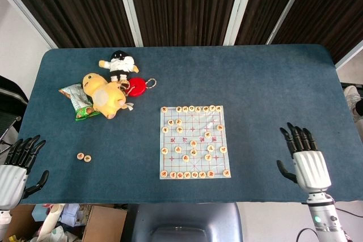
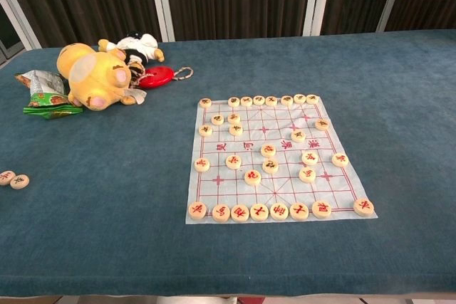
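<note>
A paper chess board (image 1: pixel 195 118) (image 2: pixel 285 113) lies on the blue table, with several round wooden pieces on it. Two loose pieces (image 1: pixel 84 157) (image 2: pixel 12 179) sit off the board at the left. My right hand (image 1: pixel 305 161) hovers over the table's front right edge, fingers spread, holding nothing, well right of the board. At the front left corner my left hand (image 1: pixel 16 169) is off the table edge, fingers apart and empty. The chest view shows neither hand.
A yellow plush toy (image 1: pixel 104 96) (image 2: pixel 91 75), a small black-and-white doll (image 1: pixel 119 63) (image 2: pixel 139 46), a red keyring pouch (image 1: pixel 136 86) (image 2: pixel 155 76) and a green snack bag (image 1: pixel 78 101) (image 2: pixel 44 95) cluster at the back left. Cardboard boxes (image 1: pixel 85 222) sit below the table's front edge.
</note>
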### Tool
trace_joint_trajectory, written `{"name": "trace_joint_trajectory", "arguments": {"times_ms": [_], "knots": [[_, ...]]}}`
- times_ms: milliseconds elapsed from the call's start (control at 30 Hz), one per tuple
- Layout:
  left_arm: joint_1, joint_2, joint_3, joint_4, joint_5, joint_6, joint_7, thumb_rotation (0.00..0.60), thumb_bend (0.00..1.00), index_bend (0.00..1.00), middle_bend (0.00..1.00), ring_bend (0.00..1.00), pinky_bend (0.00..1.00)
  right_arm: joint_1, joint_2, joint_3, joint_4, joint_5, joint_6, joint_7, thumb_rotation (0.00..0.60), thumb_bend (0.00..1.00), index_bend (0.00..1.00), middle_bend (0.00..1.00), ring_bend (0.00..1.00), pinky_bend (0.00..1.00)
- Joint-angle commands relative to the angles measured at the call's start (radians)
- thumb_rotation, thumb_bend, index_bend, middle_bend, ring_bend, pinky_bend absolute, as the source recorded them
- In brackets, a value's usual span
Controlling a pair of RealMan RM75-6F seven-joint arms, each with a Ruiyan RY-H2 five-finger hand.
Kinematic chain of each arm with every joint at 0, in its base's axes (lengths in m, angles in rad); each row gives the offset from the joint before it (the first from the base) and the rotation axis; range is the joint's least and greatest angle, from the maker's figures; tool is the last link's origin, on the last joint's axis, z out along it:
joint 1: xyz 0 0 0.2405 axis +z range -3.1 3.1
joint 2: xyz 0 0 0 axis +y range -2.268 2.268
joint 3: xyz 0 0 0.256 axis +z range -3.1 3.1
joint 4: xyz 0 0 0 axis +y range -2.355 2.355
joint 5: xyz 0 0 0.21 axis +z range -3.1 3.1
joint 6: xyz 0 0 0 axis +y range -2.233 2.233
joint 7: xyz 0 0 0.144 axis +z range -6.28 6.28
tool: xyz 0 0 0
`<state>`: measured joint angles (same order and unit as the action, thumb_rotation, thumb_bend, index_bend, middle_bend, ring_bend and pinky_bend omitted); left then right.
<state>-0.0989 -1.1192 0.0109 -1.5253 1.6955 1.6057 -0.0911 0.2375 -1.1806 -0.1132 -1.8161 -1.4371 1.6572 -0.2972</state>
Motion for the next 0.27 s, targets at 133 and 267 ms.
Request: {"name": "trace_joint_trajectory", "arguments": {"times_ms": [133, 267], "knots": [[0.0, 0.001, -0.001, 0.001, -0.004, 0.0, -0.002, 0.6, 0.4, 0.0, 0.0, 0.0, 0.01, -0.03, 0.019, 0.005, 0.023, -0.067, -0.015, 0.026, 0.6, 0.39, 0.0, 0.0, 0.0, 0.0], [0.003, 0.003, -0.002, 0.001, -0.004, 0.007, -0.007, 0.6, 0.4, 0.0, 0.0, 0.0, 0.01, -0.039, 0.018, 0.013, 0.023, -0.084, -0.033, 0.021, 0.6, 0.37, 0.0, 0.0, 0.0, 0.0]]}}
